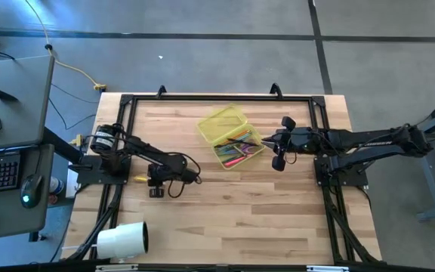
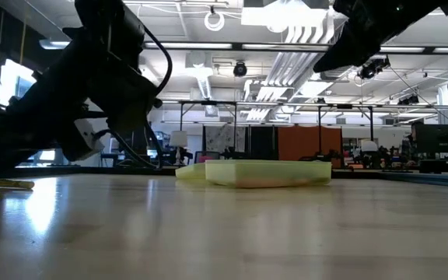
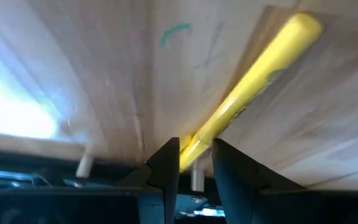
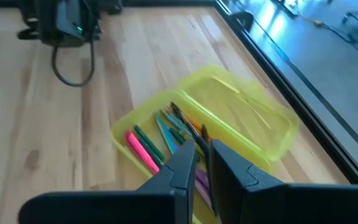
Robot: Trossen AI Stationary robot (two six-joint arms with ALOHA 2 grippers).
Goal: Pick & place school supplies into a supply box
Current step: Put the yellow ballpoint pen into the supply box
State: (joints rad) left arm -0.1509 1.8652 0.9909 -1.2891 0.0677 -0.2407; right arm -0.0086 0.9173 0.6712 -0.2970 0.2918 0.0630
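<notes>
Yellow marker [image 3: 253,87] lies on the wooden counter [image 1: 225,204], pinched in my left tool [image 3: 195,155]. My right tool [image 4: 202,163] hangs nearly closed and empty above the see-through yellow-green plastic box [image 4: 229,124].

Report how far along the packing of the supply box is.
Done: the open supply box already holds several pens and markers, a pink marker among them. In hand: the left gripper is closed around a yellow marker lying on the table near its left edge. The right gripper hangs above the box with nothing between its fingers. Left: carrying that marker to the box.
</notes>
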